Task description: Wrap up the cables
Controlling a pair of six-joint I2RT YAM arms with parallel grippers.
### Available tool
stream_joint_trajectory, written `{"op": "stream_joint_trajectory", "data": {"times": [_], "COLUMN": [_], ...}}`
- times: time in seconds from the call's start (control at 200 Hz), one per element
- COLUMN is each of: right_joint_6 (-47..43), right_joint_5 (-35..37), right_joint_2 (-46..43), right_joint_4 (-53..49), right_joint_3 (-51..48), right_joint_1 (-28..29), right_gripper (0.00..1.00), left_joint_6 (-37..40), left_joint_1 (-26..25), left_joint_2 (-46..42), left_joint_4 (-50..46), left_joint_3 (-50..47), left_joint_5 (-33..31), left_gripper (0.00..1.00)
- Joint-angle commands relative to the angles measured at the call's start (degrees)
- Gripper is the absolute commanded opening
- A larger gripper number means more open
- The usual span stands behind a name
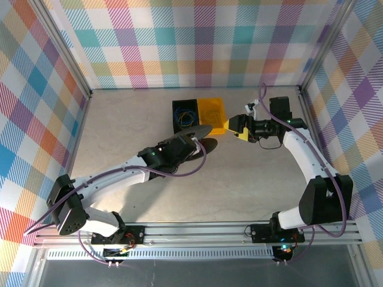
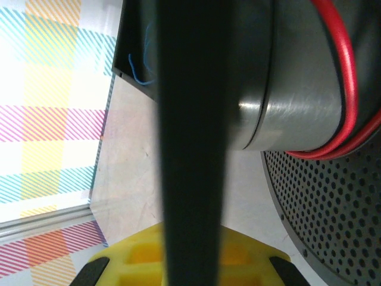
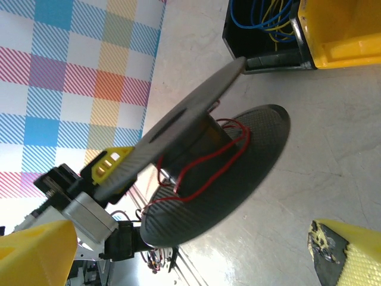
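I see a black bin (image 1: pixel 175 119) just beyond the left jaws, with blue and yellow wires (image 3: pixel 262 15) lying loose inside it. A yellow bin (image 1: pixel 221 113) stands against its right side, close ahead of the right jaws. Both rest on the pale table (image 1: pixel 119 131), and plaid walls (image 1: pixel 191 42) rise farther off.

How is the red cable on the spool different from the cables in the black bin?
The red cable sits in slack loops around the core of the black spool; the bin cables lie tangled inside the black bin. The red cable is one colour; the bin cables are blue and yellow. Both are thin, flexible wires.
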Motion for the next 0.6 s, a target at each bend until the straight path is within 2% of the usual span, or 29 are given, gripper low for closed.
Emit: {"op": "stream_joint_trajectory", "data": {"times": [0.0, 0.28, 0.465, 0.595], "right_joint_6": [2.69, 5.95, 8.09, 8.82], "right_joint_5": [0.09, 2.11, 2.70, 3.02], "right_joint_2": [0.16, 4.17, 6.24, 6.61], "right_joint_4": [2.35, 5.68, 8.43, 9.23], "right_joint_3": [1.46, 0.58, 0.65, 0.66], "right_joint_1": [0.76, 5.26, 6.81, 6.83], "right_gripper": [0.99, 1.00, 0.95, 0.87], "left_joint_6": [3.72, 11.16, 13.59, 13.50], "left_joint_1": [-1.73, -6.96, -9.53, -10.29], "left_joint_2": [-3.12, -3.98, -2.80, -2.51], "left_joint_4": [10.58, 25.81, 30.56, 31.17], "left_joint_3": [-1.23, -6.61, -8.10, -8.40], "left_joint_5": [-4.50, -8.90, -10.31, -10.11], "left_gripper": [0.00, 0.00, 0.00, 0.00]}}
